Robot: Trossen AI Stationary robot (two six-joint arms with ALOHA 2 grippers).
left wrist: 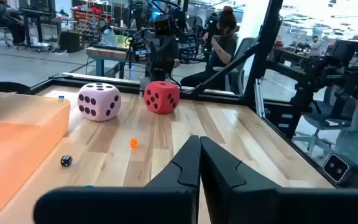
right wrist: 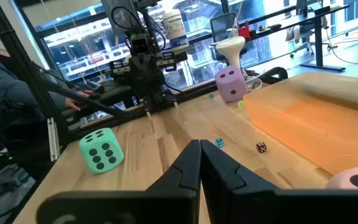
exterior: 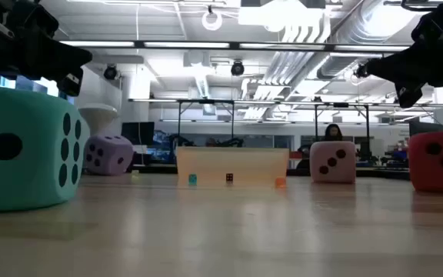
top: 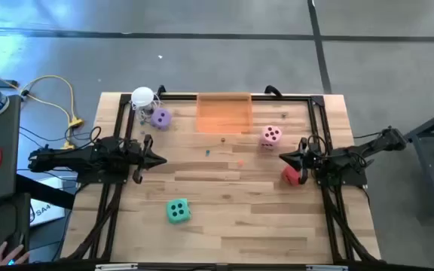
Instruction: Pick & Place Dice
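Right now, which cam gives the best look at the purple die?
Right wrist view: purple die is whole, unblocked, beside the white-topped cup. High view shows it small near the back-left corner. Low view shows it far off behind the green die. Left wrist view misses it.

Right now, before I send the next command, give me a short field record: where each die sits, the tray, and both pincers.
green die: near edge, left of centre
purple die: far left, beside the cup
pink die: right of orange tray
red die: beside right pincer
left pincer: shut, empty, above table
right pincer: shut, empty
dice in tray: none
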